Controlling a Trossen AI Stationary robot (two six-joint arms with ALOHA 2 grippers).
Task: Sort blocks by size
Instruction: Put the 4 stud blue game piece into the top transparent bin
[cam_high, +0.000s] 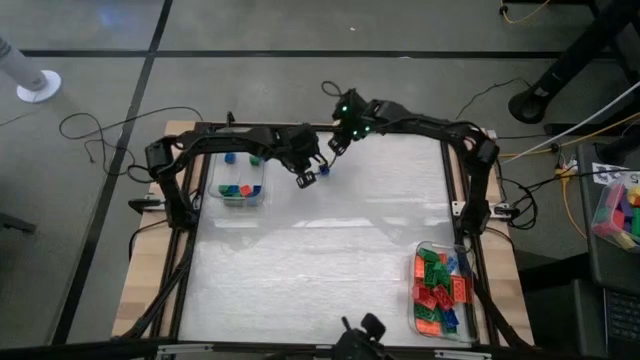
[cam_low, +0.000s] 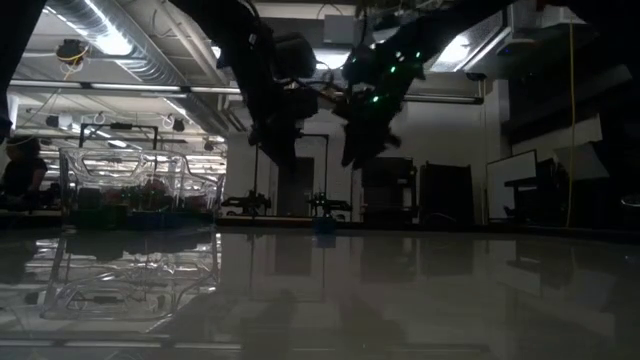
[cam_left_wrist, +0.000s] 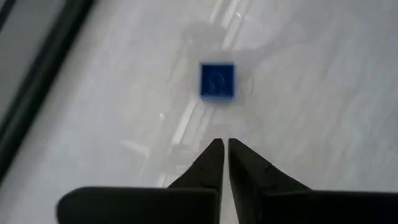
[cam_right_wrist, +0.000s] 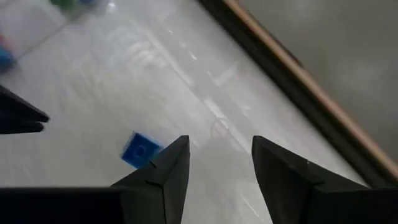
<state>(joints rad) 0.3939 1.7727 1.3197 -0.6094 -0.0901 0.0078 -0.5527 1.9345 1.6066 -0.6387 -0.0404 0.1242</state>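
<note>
High view: both arms are seen reaching to the far middle of the surface (cam_high: 300, 250). The left gripper (cam_high: 305, 180) is held above it with fingers (cam_left_wrist: 211, 163) pressed shut and empty. The right gripper (cam_high: 333, 145) is raised nearby, its fingers (cam_right_wrist: 171, 168) parted, nothing gripped. A small blue block (cam_left_wrist: 217, 81) lies just beyond the left tips. Other blocks are kept in two clear trays (cam_high: 441, 290).

Dim backlit low view, ceiling lights glaring, sheen on the table (cam_high: 320, 240), wrist views soft and blurred
</note>
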